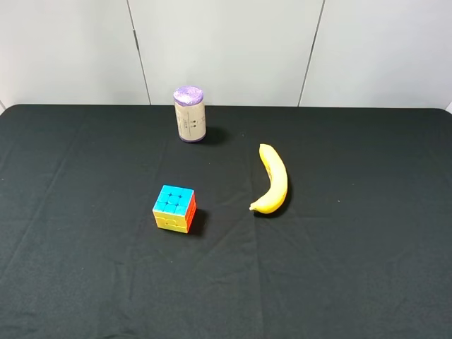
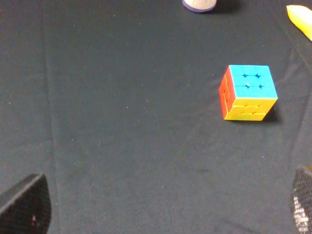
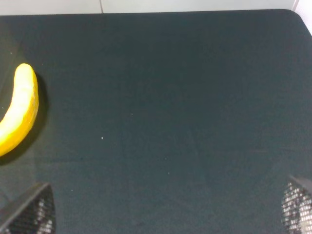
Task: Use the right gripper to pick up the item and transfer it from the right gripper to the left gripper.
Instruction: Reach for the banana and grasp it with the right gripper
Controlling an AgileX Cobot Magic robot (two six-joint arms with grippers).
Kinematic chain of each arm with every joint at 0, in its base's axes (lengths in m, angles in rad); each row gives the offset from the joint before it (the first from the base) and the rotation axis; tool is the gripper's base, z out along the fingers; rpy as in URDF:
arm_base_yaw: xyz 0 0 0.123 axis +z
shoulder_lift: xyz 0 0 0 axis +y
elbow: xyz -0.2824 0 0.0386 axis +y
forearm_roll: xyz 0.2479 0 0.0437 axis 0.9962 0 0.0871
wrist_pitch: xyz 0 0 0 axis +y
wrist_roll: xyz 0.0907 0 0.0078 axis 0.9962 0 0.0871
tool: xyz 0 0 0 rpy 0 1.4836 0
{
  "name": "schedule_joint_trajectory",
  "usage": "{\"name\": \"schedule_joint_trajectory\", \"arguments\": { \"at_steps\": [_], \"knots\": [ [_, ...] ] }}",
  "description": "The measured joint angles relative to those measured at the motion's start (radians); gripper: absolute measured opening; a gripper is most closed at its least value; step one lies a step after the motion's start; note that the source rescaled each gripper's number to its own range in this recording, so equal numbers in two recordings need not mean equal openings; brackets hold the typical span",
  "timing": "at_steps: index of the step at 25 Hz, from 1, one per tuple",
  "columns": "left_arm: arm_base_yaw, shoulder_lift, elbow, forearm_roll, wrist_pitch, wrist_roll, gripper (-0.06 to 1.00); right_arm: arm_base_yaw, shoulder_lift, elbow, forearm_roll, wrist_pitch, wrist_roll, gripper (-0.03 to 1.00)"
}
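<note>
Three objects: banana (image 1: 274, 180), puzzle cube (image 1: 174, 209) and purple-topped cylinder (image 1: 189, 115), all well apart from one another on the black tablecloth (image 1: 353, 282).
Banana position: lying flat on the cloth, right of the middle in the high view, to the right of the cube and nearer the camera than the cylinder; neither gripper touches it.
Cut off: the left wrist view catches only one yellow end of the banana at its edge and only the base of the cylinder; the right wrist view loses part of the banana past the frame edge.
Out of sight: the arms lie outside the high view; each wrist view shows only two dark textured fingertips at its corners.
Left gripper (image 2: 163, 207): spread wide, nothing between its fingertips (image 2: 24, 207), over bare cloth, with the cube ahead and clear of it.
Right gripper (image 3: 162, 209): also spread wide and empty, fingertips (image 3: 27, 214) over bare cloth, the banana off to one side.
Writing: the cylinder's pale label carries small dark marks, too small to read.
Cube faces: blue on top, with yellow and red on the sides that show.
</note>
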Motion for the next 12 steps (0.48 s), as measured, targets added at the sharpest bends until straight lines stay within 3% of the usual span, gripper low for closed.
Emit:
{"name": "schedule_joint_trajectory", "arguments": {
  "at_steps": [12],
  "knots": [
    [0.000, 0.000, 0.000, 0.000, 0.000, 0.001, 0.97, 0.000, 0.000, 0.000, 0.000, 0.000, 0.000, 1.00]
  ]
}}
